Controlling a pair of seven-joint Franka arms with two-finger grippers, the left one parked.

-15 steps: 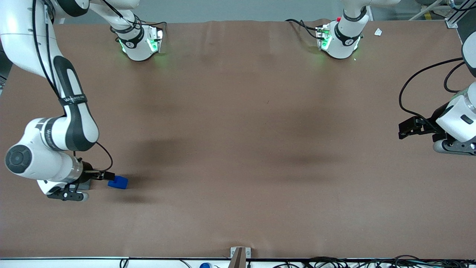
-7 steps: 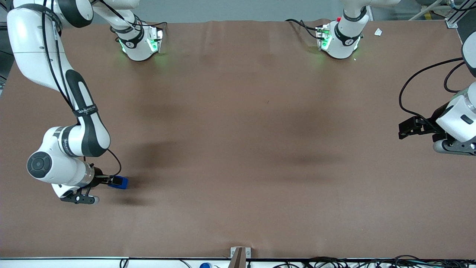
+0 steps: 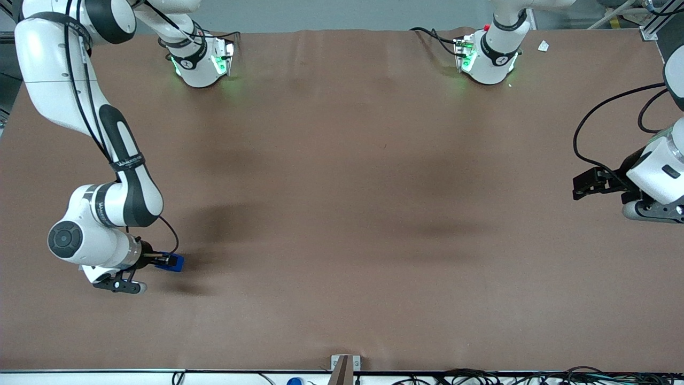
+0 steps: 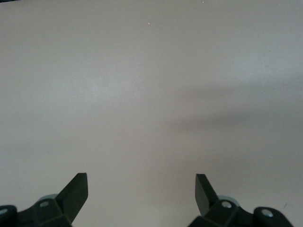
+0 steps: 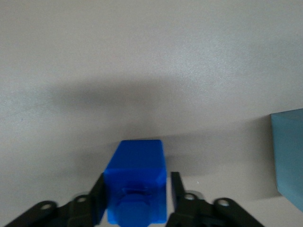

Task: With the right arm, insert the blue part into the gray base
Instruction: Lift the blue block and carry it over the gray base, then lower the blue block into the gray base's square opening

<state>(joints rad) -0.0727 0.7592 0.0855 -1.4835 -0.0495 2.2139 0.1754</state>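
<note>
Fingers [image 5: 98,198] first: black, slim, spread to either side of the blue part [image 5: 136,165], not clamped. On one side, pad right up against the blue wall; on the other, a thin sliver of table showing between pad and plastic. So: gripper [image 5: 138,176] open, straddling the block, block deep between the jaws.

Blue part itself: bright blue, boxy, sitting flat on the table [image 5: 151,56], upright, with a rounded moulded feature on the face nearest the wrist camera. Dark soft shadow on the surface just past it.

Off to the side in the wrist view, the gray base [image 5: 289,156]: pale, blue-gray in this light, only one straight-edged face and corner in frame, resting on the table, clearly apart from the blue part with bare surface between. No sight of its recess here.

Out to the front view now. Gripper [image 3: 170,261] low at the table, toward the working arm's end, in the nearer half of the surface. Blue part [image 3: 177,262] peeking out at the fingertips, only its outer end visible. Gray base not visible in this view.

Above the gripper, the right arm [image 3: 117,176]: round gray wrist cap [image 3: 64,239] facing up, white links, lettered black band, cable looping down to the hand, base far up the brown table [image 3: 347,214].
</note>
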